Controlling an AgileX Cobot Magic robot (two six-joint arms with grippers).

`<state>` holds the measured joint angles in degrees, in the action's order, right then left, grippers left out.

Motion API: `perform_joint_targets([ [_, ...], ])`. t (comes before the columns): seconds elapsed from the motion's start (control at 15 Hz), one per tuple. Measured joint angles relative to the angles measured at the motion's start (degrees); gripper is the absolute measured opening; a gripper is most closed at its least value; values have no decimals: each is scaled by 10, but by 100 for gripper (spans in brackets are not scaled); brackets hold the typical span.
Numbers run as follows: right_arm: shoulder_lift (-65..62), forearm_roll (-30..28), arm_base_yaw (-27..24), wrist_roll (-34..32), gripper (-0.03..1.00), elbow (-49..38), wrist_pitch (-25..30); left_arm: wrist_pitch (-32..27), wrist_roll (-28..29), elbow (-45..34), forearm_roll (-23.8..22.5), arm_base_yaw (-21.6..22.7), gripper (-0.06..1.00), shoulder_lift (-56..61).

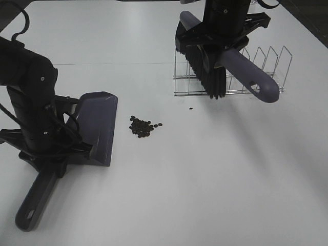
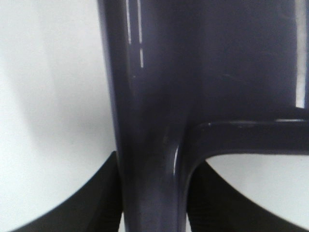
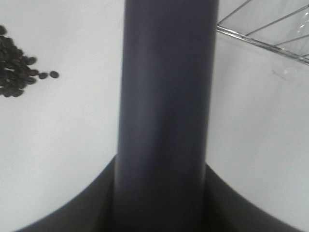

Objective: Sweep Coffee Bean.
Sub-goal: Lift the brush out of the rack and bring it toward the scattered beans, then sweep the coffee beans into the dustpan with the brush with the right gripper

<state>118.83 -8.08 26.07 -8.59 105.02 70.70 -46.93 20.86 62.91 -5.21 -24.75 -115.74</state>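
Note:
A small heap of dark coffee beans point(image 1: 143, 126) lies on the white table, also seen in the right wrist view point(image 3: 17, 63); one stray bean point(image 1: 190, 108) lies apart, nearer the rack. The purple dustpan point(image 1: 97, 125) rests on the table left of the heap, blade edge facing it. My left gripper point(image 1: 51, 154) is shut on the dustpan's handle point(image 2: 149, 159). My right gripper point(image 1: 220, 28) is shut on the purple brush's handle point(image 3: 164, 111), holding the brush point(image 1: 225, 61) in the air above the wire rack, black bristles point(image 1: 207, 74) pointing down.
A wire dish rack point(image 1: 266, 72) stands at the back right, under and behind the brush. The table's far edge runs along the top of the exterior view.

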Motion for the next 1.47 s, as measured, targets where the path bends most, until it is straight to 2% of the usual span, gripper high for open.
perform_joint_targets([
  [0.13,0,-56,24,-9,30,-25,-2,7,3,0,-3,0,34,0],
  [0.4,13,-119,37,-21,30,-72,0,7,4,2,-5,0,34,-4],
  [0.53,30,-132,37,-29,30,-73,-3,3,4,4,-5,0,34,-7],
  [0.73,60,-123,42,-41,30,-73,-7,3,4,4,-5,0,34,-7],
  [1.07,112,-109,87,-60,30,-63,-8,5,-2,4,-5,0,34,-7],
  [1.27,140,-81,107,-69,30,-25,-1,5,-12,4,-5,0,34,-7],
  [1.47,165,-23,108,-69,30,20,-2,6,-16,4,-5,0,34,-7],
])
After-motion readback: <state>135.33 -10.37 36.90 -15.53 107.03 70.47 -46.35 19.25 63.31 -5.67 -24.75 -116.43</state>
